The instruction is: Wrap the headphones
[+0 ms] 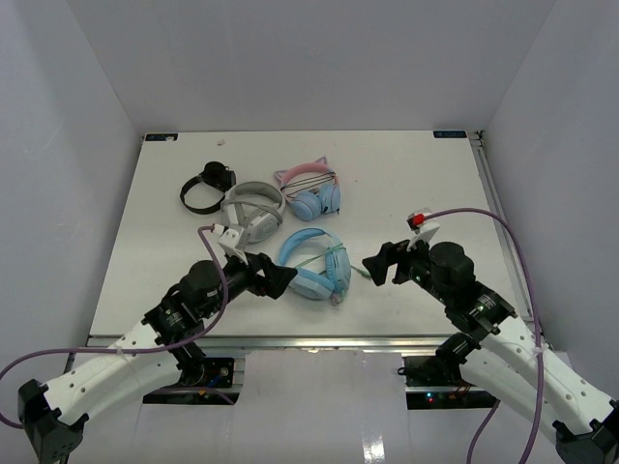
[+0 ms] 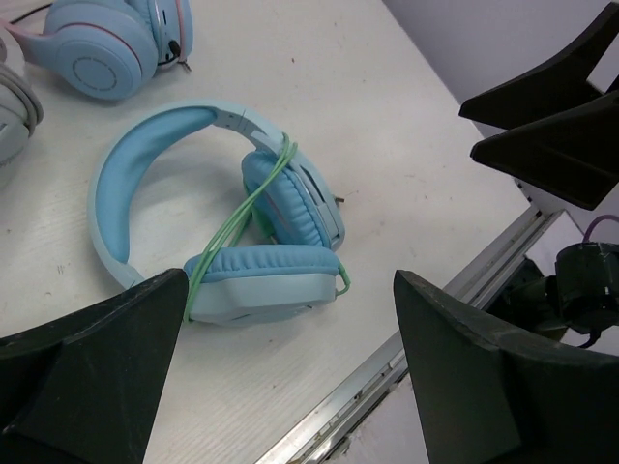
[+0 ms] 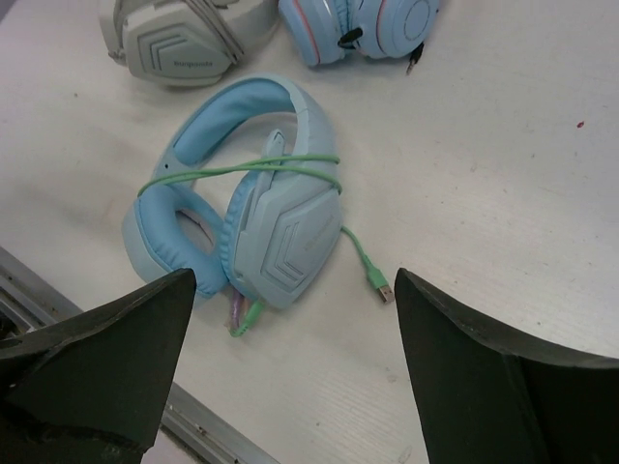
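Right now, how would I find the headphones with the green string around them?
Look at the white table, on its near side between the left gripper and the right gripper. The headphones lie there, closest of the four pairs. Only this pair is all light blue with a green cable wound around it.

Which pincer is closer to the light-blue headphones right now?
Left. The left pincer is open right at the near-left edge of the headphones; the right pincer, also open, is off their right side across a gap of table.
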Robot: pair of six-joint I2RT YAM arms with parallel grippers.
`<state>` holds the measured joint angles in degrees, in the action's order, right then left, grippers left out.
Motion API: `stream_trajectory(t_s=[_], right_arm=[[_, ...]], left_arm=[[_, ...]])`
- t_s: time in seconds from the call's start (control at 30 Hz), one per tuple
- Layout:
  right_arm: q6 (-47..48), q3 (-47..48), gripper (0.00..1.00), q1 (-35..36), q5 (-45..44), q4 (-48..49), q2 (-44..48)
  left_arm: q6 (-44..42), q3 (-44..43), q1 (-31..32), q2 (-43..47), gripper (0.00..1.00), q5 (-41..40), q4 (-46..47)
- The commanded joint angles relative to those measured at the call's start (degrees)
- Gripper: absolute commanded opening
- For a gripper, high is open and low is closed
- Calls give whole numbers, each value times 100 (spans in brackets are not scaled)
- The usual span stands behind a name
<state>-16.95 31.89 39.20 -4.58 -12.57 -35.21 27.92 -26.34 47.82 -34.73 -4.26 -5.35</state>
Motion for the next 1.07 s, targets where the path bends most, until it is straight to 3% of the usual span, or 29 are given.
stream_trajectory(t_s=[0.0, 1.03], right_arm=[[-194, -58, 90, 26, -464, 293, 448], [-130, -84, 90, 26, -714, 167, 661]], left_arm=[[58, 149, 70, 351, 98, -448, 102], [6, 158, 149, 432, 98, -599, 54]])
